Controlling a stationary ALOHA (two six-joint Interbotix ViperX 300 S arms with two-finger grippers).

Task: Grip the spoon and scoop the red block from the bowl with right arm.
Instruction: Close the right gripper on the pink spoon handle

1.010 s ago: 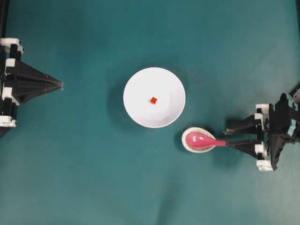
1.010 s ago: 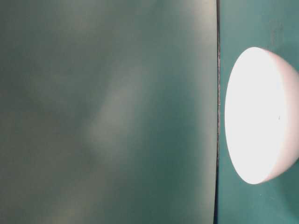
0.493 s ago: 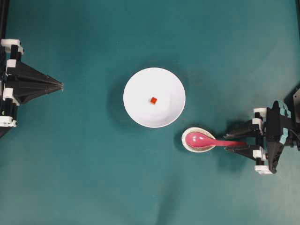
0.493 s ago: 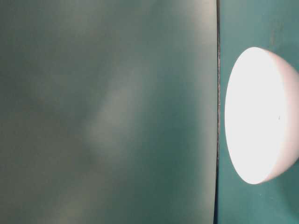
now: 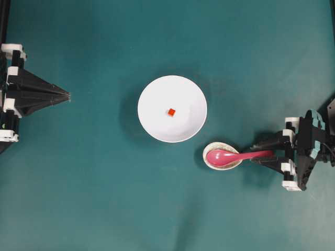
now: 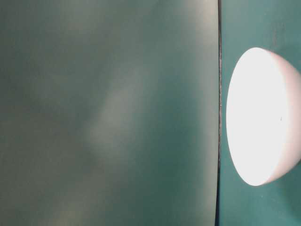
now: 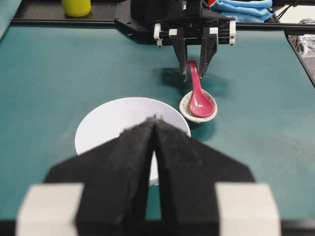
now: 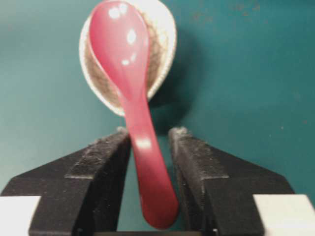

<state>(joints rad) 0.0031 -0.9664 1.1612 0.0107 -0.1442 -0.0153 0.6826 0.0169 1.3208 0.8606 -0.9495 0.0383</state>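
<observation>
Teal matting covers the whole bench (image 5: pixel 94 198), and the white bowl (image 5: pixel 172 109) sits near its middle with the red block (image 5: pixel 171 112) lying loose on the bowl's floor, just off centre. To the right and a little nearer, the spoon (image 5: pixel 230 156) lies with its scoop cradled in a small speckled dish (image 5: pixel 210 163), which props the handle out toward the right side where it can be reached without touching the bowl. The right gripper (image 8: pixel 150 142) straddles that handle: the wrist view shows one finger close against each side, with a thin gap on the right side, so the jaws look partly open and not yet clamped. The left gripper (image 5: pixel 67 95) rests pinched together at the far left, well apart from everything, presumably parked since the job belongs to the other arm.
</observation>
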